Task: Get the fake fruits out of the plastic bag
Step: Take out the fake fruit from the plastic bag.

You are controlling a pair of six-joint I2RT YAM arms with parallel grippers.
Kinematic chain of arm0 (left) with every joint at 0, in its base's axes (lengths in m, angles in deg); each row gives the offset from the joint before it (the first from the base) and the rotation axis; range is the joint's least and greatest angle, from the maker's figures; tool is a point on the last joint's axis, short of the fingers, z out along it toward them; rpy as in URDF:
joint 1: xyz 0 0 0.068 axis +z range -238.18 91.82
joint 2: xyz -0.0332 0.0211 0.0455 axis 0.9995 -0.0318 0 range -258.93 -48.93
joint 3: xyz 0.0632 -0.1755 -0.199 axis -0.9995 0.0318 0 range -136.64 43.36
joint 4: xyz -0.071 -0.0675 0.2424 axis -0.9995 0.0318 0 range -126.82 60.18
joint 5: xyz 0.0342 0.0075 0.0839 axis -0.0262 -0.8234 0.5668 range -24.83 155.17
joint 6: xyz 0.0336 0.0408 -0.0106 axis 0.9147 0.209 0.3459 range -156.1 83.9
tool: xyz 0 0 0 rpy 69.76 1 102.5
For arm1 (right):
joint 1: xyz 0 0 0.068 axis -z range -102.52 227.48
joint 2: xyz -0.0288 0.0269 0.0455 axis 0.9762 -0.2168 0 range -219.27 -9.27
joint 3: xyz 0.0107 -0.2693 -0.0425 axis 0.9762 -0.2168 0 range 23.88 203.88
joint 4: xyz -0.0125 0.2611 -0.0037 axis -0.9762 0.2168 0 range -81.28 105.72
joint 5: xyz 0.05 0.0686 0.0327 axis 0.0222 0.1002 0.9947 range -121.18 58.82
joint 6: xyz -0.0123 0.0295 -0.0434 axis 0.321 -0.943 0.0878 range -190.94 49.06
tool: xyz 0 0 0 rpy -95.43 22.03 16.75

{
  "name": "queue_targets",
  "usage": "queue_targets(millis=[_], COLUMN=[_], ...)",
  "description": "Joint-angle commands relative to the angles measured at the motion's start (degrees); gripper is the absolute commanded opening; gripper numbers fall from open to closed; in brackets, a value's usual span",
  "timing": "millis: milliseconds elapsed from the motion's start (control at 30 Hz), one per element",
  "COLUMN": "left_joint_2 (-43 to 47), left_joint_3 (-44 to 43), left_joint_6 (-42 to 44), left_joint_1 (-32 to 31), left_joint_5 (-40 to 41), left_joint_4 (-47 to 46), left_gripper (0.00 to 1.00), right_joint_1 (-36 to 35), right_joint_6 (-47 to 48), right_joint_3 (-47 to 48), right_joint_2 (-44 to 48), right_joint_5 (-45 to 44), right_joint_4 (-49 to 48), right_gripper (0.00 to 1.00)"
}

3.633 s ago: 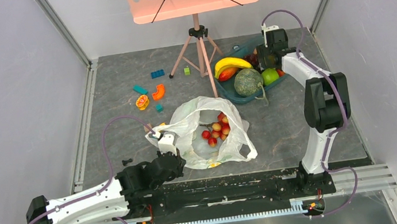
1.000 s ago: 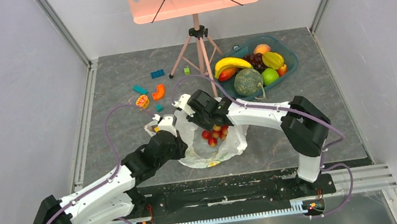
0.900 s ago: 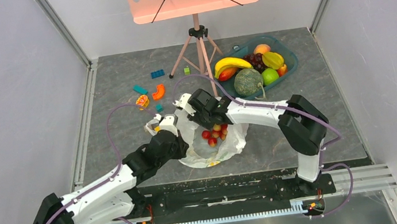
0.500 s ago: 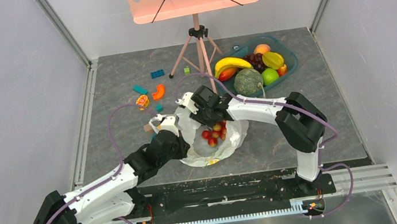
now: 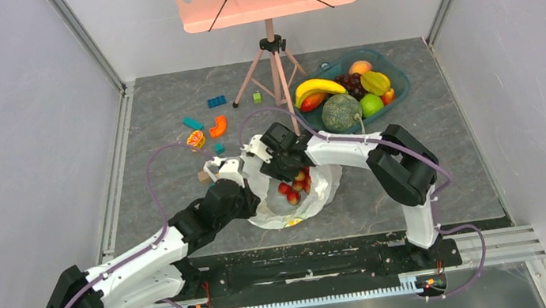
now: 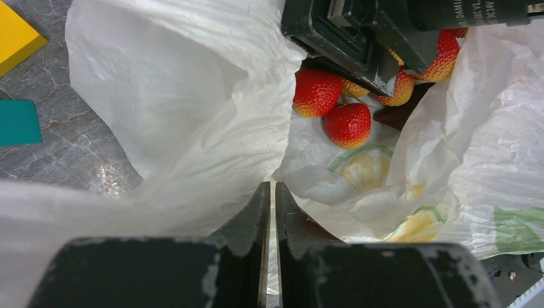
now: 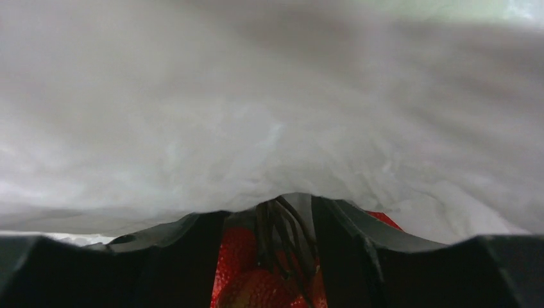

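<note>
Above the table, top view: plastic bag lies mid-table, strawberry cluster inside. Right gripper is dipped into the bag mouth over the cluster, left gripper at the bag's left rim. Blue tub holds banana and melon.
Left wrist: jaws pinched tight on bag film.
Right wrist: jaws part-open, straddling the cluster's stems; whether they touch is unclear.

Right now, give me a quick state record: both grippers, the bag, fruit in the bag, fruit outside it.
left gripper: shut on the left rim of the plastic bag, holding the mouth open
right gripper: inside the bag mouth, jaws apart either side of the dark stems of the red fruit cluster; grip not confirmed
plastic bag: lying on the table, mouth up
red fruit cluster: in the bag, not yet out
banana bunch: in the blue tray at back right, beside the melon
</note>
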Motion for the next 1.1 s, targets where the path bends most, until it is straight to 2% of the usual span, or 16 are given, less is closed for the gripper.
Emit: queue_targets(millis=[0, 133, 233, 533, 667, 1067], left_joint_2=[1.16, 1.07, 1.12, 1.34, 1.38, 1.44], left_joint_3=[0.69, 0.61, 0.52, 0.60, 0.54, -0.23], left_joint_6=[-0.10, -0.08, -0.09, -0.09, -0.10, 0.26], left_joint_1=[0.50, 0.59, 0.67, 0.85, 0.94, 1.20], left_joint_5=[-0.01, 0.00, -0.05, 0.02, -0.03, -0.04], left_joint_4=[-1.09, -1.02, -1.04, -0.77, -0.86, -0.04], left_gripper=[0.11, 0.12, 0.12, 0.11, 0.12, 0.12], right_joint_1=[0.04, 0.06, 0.03, 0.06, 0.05, -1.03], right_joint_6=[1.43, 1.53, 1.54, 1.97, 2.40, 2.68], right_joint_3=[2.32, 2.23, 2.07, 1.11, 0.19, -1.98], right_joint_2=[-2.17, -3.05, -3.28, -0.25, 2.83, 12.67], right_joint_5=[-0.83, -0.80, -0.21, 0.73, 3.74, 7.53], right_joint_4=[2.38, 2.31, 2.15, 0.77, -0.37, -1.13], right_gripper=[0.56, 0.53, 0.40, 0.17, 0.00, 0.00])
